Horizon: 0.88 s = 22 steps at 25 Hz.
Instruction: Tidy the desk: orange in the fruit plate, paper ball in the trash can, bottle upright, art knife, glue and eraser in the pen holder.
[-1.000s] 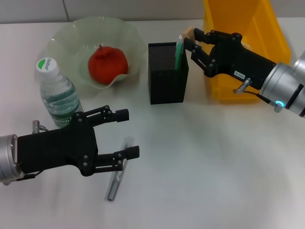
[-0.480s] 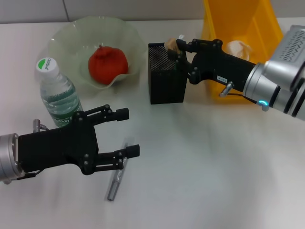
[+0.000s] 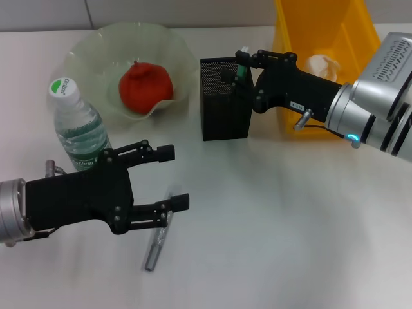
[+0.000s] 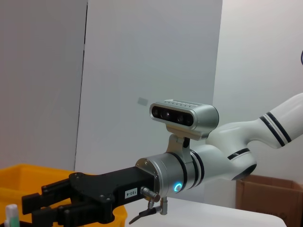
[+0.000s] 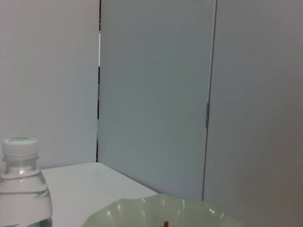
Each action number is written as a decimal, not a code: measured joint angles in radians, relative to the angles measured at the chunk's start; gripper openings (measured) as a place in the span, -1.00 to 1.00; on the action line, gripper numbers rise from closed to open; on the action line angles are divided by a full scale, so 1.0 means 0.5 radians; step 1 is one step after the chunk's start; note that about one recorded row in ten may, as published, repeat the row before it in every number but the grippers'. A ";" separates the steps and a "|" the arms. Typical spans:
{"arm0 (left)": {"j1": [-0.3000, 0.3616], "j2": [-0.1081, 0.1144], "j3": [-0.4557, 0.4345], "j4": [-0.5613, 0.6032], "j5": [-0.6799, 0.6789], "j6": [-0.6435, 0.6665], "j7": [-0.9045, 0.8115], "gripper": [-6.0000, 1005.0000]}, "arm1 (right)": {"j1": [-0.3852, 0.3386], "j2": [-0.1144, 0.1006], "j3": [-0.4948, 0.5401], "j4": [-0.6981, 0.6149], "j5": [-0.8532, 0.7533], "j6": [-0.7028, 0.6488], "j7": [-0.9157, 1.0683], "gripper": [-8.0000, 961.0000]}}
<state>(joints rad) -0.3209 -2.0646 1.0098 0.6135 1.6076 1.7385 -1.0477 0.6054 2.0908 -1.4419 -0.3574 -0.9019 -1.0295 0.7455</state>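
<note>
My right gripper (image 3: 235,65) hovers partly open over the black mesh pen holder (image 3: 225,112), just above its rim. A green glue stick (image 3: 241,67) stands inside the holder. The eraser is hidden from view. The orange (image 3: 145,85) lies in the pale green fruit plate (image 3: 84,51). Inside the yellow trash can (image 3: 364,38) rests the paper ball (image 3: 322,63). The bottle (image 3: 77,129) stands upright beside my left arm. My left gripper (image 3: 174,177) is open, over the table, with the grey art knife (image 3: 156,243) lying just beyond its lower finger.
The left wrist view shows my right gripper (image 4: 33,206) in front of the trash can (image 4: 19,175), with the glue stick (image 4: 10,213) close by. The right wrist view shows the bottle (image 5: 21,189) and the fruit plate (image 5: 161,208).
My right gripper carried the eraser left from the trash can's edge to above the pen holder; the eraser showed between its fingers half a second ago and no longer shows. The left arm stayed still.
</note>
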 joint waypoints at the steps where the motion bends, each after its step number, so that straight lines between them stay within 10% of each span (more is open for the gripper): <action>1: -0.003 0.000 0.000 0.000 0.000 -0.002 0.000 0.60 | 0.000 0.000 0.000 0.000 0.001 0.001 0.000 -0.33; 22: -0.001 -0.003 -0.019 0.000 -0.018 0.010 0.000 0.60 | -0.183 0.001 0.040 -0.004 0.009 -0.507 0.020 -0.14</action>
<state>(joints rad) -0.3213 -2.0663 1.0006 0.6135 1.5988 1.7436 -1.0477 0.5139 2.0915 -1.4221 -0.3596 -0.8973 -1.2828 0.7552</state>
